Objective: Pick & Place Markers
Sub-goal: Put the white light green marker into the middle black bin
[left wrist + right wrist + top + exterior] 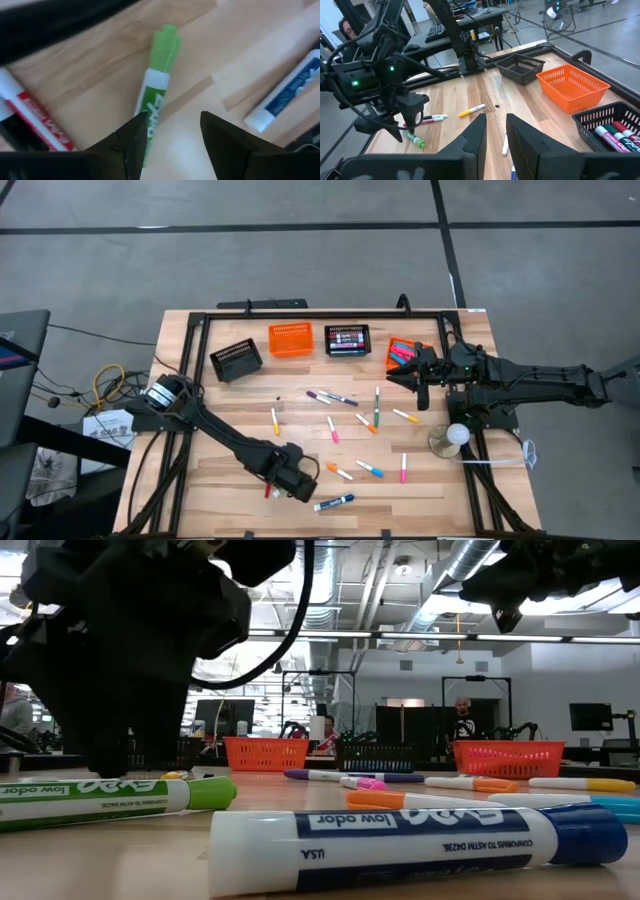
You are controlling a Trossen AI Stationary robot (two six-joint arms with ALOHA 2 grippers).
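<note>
Several markers lie scattered flat on the wooden table (200,480). My left gripper (172,120) is open, pointing steeply down near the table's front edge (293,483). A green marker (159,75) lies on the table under it, its body passing beneath one finger (132,137). A red marker (35,120) and a blue marker (290,90) lie on either side of the gripper. My right gripper (496,120) waits at the right rear (392,377), raised, with a narrow gap between its fingers and nothing in it. My left gripper comes from above with one finger (132,137) over the green marker's white body (150,107). That finger hides the spot, so I cannot tell whether it touches. The marker lies flat on the table.
Along the far edge stand a black mesh basket (236,360), an orange basket (290,340), a black basket holding markers (347,340) and an orange basket with markers (405,353). A small fan (452,438) stands at the right. More markers (340,398) lie mid-table.
</note>
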